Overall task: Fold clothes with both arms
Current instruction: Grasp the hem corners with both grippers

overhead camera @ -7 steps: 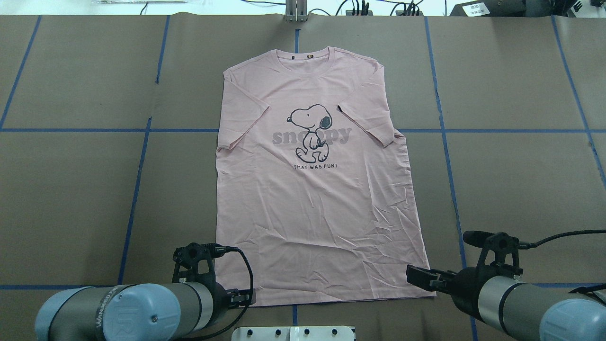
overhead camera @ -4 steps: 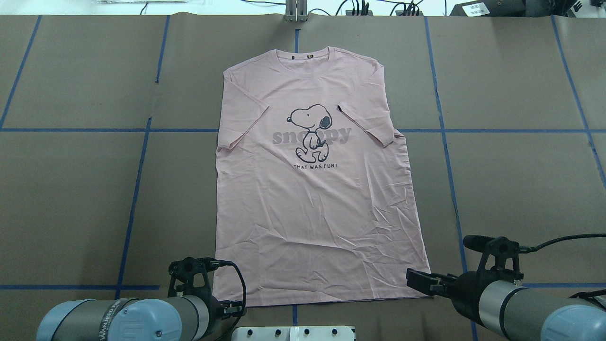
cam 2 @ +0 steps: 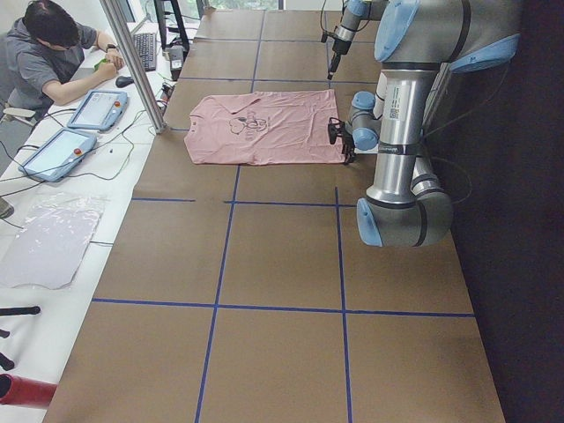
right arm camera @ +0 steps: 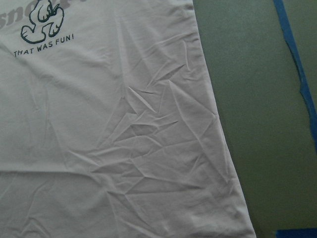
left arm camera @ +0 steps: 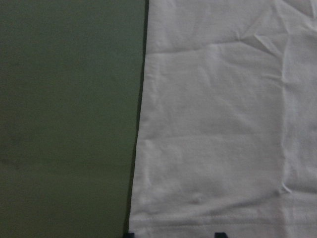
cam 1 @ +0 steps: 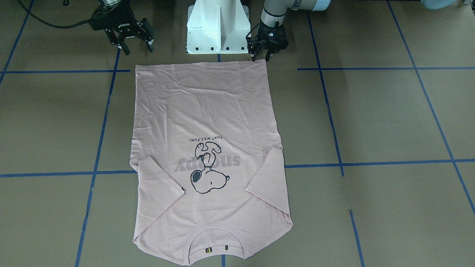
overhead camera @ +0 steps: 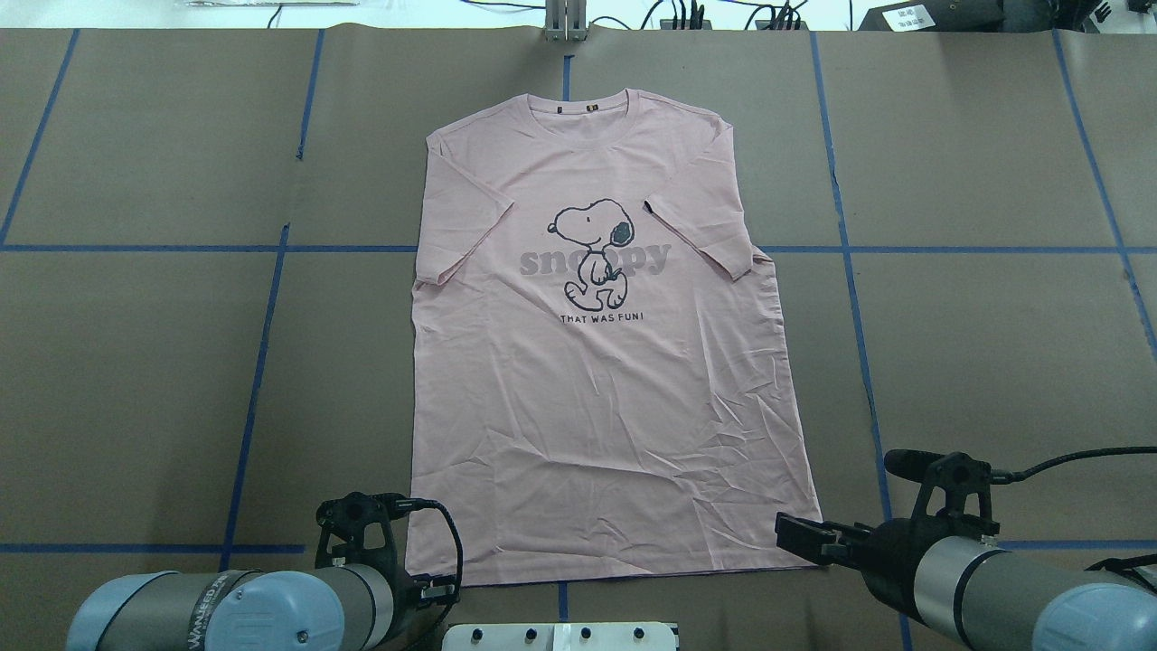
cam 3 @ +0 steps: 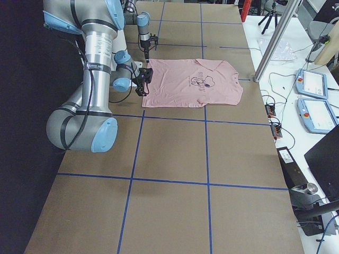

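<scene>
one pale pink t-shirt [overhead camera: 597, 362] is lying flat in the middle of the desk [overhead camera: 136, 362], snoopy print facing up, collar pointing away from the robot and hem running along the near edge by the white pedestal base [cam 1: 217, 29]. its two sleeves are lying tucked in over the chest, which i'm reading as prep for a tidy lengthwise fold. two arms are working this, one at each hem corner. the left fingers [cam 1: 268, 55] are hanging spread right at the hem's left corner, pinching nothing. the right fingers [cam 1: 126, 48] are gaping wider, empty, sitting just off the hem's right corner. that pairing looks set up for lifting both corners together, probably carrying the hem up toward the collar.
</scene>
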Available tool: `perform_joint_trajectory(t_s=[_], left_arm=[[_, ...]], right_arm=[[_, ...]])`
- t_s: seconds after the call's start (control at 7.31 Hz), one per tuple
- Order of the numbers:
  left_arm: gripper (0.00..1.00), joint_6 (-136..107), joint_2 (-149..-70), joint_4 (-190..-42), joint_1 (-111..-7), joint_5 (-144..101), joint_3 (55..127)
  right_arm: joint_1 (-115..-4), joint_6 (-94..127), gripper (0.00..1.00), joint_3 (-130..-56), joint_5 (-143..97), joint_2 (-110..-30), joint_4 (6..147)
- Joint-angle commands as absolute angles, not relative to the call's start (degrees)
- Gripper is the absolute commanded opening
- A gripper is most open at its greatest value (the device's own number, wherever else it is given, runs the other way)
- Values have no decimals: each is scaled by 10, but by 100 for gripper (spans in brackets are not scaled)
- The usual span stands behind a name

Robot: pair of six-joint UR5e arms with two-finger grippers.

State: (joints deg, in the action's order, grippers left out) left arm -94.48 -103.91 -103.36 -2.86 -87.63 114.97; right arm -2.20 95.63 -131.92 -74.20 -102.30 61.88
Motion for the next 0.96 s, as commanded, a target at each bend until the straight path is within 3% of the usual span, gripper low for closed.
perform_joint_trajectory(t_s=[0.0, 0.14, 0.27, 0.82], left_arm=[[60, -945, -1038, -1033, -29, -876, 1150], [34, -944, -1039, -1033, -29, -876, 1149], [18, -941, -1039, -1033, -28, -877, 1149], [0, -940, -1040, -1033, -30, -878, 1151]], right_arm=[[-22, 956, 98, -1319, -742, -1023, 619], [-22, 956, 98, -1319, -741, -1022, 619], [-22, 956, 98, -1319, -741, -1022, 619], [-22, 956, 98, -1318, -741, -1023, 615]])
